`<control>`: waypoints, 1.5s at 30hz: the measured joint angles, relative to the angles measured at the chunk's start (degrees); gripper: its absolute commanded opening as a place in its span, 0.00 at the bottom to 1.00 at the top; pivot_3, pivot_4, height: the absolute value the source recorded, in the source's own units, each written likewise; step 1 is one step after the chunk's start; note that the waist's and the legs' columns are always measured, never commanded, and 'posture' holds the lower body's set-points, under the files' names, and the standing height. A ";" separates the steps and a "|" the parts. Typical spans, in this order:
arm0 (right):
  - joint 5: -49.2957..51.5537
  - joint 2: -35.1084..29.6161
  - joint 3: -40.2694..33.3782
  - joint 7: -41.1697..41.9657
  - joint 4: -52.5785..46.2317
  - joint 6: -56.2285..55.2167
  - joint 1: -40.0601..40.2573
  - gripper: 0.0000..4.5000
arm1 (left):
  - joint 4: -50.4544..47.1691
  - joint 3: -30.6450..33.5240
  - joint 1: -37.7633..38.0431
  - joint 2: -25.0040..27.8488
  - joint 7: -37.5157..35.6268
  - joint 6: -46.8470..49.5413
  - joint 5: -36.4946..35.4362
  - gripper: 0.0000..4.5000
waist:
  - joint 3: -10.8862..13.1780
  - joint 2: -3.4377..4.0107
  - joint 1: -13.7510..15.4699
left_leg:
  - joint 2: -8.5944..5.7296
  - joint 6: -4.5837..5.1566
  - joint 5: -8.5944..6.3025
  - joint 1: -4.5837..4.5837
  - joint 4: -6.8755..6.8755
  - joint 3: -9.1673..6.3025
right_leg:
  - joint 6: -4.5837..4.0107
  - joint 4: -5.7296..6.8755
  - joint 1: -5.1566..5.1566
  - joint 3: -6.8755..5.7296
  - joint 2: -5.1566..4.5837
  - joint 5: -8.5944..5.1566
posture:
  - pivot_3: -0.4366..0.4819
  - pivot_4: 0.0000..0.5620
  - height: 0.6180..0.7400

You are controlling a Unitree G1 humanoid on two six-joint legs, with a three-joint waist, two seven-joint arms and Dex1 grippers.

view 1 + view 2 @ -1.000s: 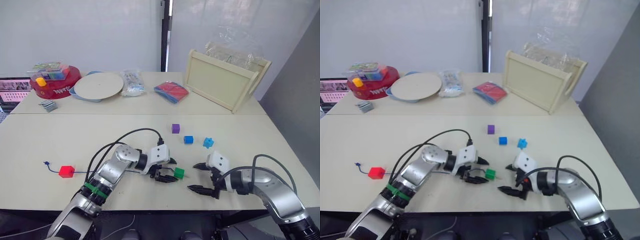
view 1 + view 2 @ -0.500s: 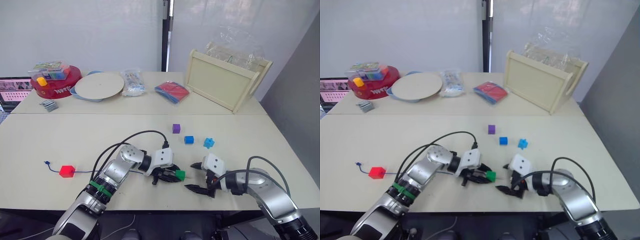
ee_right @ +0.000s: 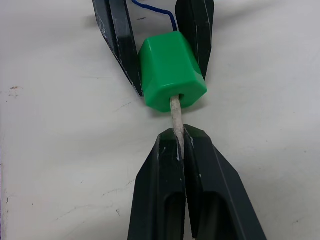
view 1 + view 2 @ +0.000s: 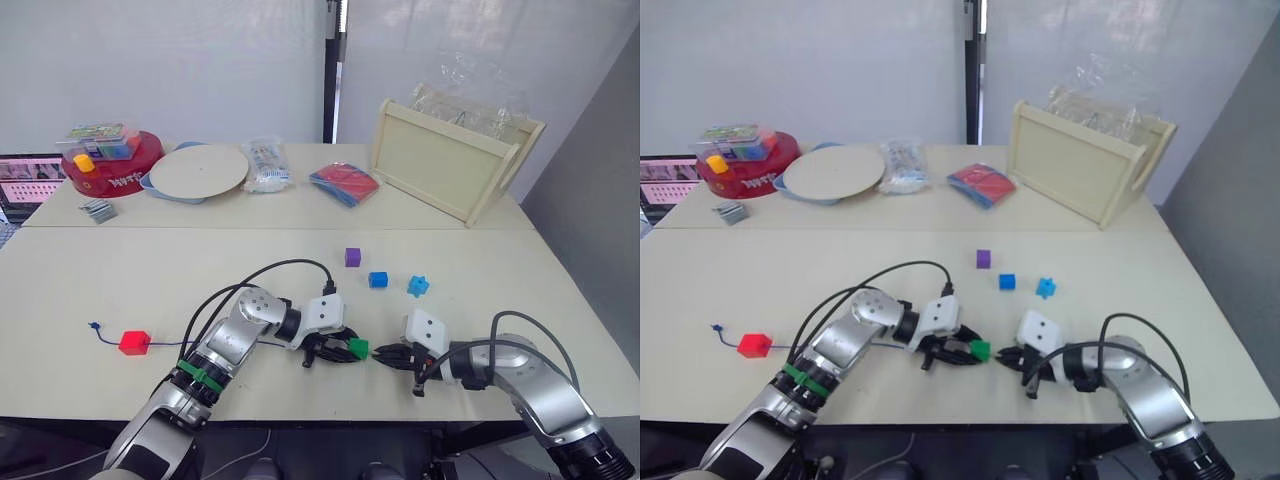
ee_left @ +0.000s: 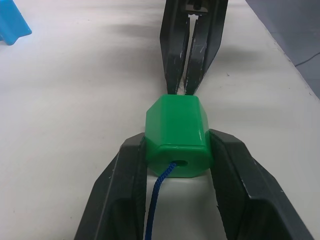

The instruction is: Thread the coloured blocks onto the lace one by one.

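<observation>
A green block sits on the table at the front centre, with my left gripper shut on it. The dark-blue lace enters its hole, and the pale stiff tip sticks out the other side. My right gripper is shut on that tip, just right of the green block. The lace trails left through a red block. A purple block, a blue block and a light-blue block lie loose further back.
Along the table's far side stand a wooden tray, a red-and-blue packet, a clear packet, a round plate and a red tub with a yellow piece. A black cable arcs over my left arm.
My right gripper moved left to the green block and shut on the lace tip poking out of it. My left gripper closed onto the green block and holds it still.
</observation>
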 measured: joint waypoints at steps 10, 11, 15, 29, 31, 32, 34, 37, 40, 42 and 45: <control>-0.21 -0.52 0.85 1.07 1.61 -0.62 -2.88 0.00 | -13.38 12.31 15.33 20.73 -3.16 3.99 -6.80 0.29 | 0.00 0.01 -1.94 | 0.22 0.01 -0.01 0.20 -0.17 -0.01 | -0.02 0.07 -0.01 0.01 0.17 0.00 | 0.48 0.27 1.00; -0.19 -0.56 0.87 1.31 1.73 -0.65 -2.89 0.00 | -13.22 14.06 17.01 23.56 -3.42 2.91 -7.00 0.29 | 0.00 0.01 -2.01 | 0.22 0.01 -0.01 0.22 -0.17 0.00 | -0.03 0.09 -0.01 0.02 0.17 -0.01 | 0.48 0.27 1.00; -0.04 -0.74 0.87 2.43 2.09 -1.08 -2.99 0.00 | -6.87 21.08 22.26 34.09 -5.38 -3.05 -8.05 0.29 | 0.01 0.02 -2.74 | 0.25 0.01 -0.01 0.44 -0.50 0.05 | -0.05 0.12 0.00 0.05 0.17 -0.02 | 0.48 0.27 1.00; -0.12 -0.01 1.86 5.70 6.58 -2.97 -7.24 0.00 | -1.44 29.31 25.50 40.47 -5.49 -0.48 -12.14 0.73 | 0.08 0.08 -1.81 | 0.23 0.00 0.00 0.14 -0.53 0.10 | -0.12 0.12 -0.22 0.01 0.12 -0.05 | 0.48 0.27 1.00; -0.20 0.23 2.09 5.82 6.71 -3.06 -7.42 0.00 | -5.04 29.37 24.81 40.26 -4.94 2.77 -13.50 0.88 | 0.09 0.04 -1.54 | 0.23 0.00 0.00 0.10 -0.51 0.09 | -0.12 0.13 -0.26 0.00 0.12 -0.05 | 0.48 0.27 1.00; -0.27 0.23 2.11 5.83 6.83 -3.06 -7.42 0.00 | -6.48 29.55 23.62 40.26 -4.54 5.30 -14.14 0.88 | 0.09 0.04 -1.36 | 0.22 0.00 0.00 0.10 -0.51 0.09 | -0.12 0.13 -0.26 0.00 0.12 -0.05 | 0.48 0.27 1.00; -0.38 0.20 2.24 5.84 6.91 -3.04 -7.40 0.00 | -9.71 29.72 20.30 39.28 -3.63 9.85 -16.26 0.88 | 0.09 0.05 -1.04 | 0.21 0.00 0.00 0.09 -0.46 0.08 | -0.11 0.13 -0.22 -0.02 0.10 -0.05 | 0.48 0.27 1.00; -0.70 0.32 3.12 5.82 6.83 -3.01 -7.59 0.00 | -19.34 27.60 14.20 32.81 -0.97 16.14 -20.69 0.88 | 0.09 0.04 -0.57 | 0.15 0.00 0.00 0.05 -0.31 0.08 | -0.09 0.12 -0.17 0.00 0.05 -0.04 | 0.48 0.27 1.00; -0.81 0.12 3.39 5.74 6.71 -2.82 -7.33 0.00 | -23.34 22.48 11.50 25.78 1.45 18.19 -21.17 0.88 | 0.08 0.07 -0.51 | 0.15 0.00 0.00 0.04 -0.29 0.07 | -0.09 0.13 -0.17 -0.01 0.06 -0.04 | 0.48 0.27 1.00; -0.80 0.13 3.47 5.70 6.42 -2.72 -7.41 0.00 | -23.57 16.90 10.21 20.44 2.85 18.02 -19.93 0.88 | 0.09 0.05 -0.53 | 0.16 0.00 0.00 0.01 -0.21 0.07 | -0.10 0.14 -0.19 0.01 0.08 -0.04 | 0.48 0.27 1.00; -0.81 -0.16 3.46 5.51 5.99 -2.00 -7.31 0.00 | -20.08 11.11 8.15 15.17 4.86 14.99 -14.76 0.88 | 0.08 0.06 -0.89 | 0.16 0.00 0.00 0.02 -0.15 0.05 | -0.10 0.17 -0.18 0.01 0.12 -0.04 | 0.48 0.27 1.00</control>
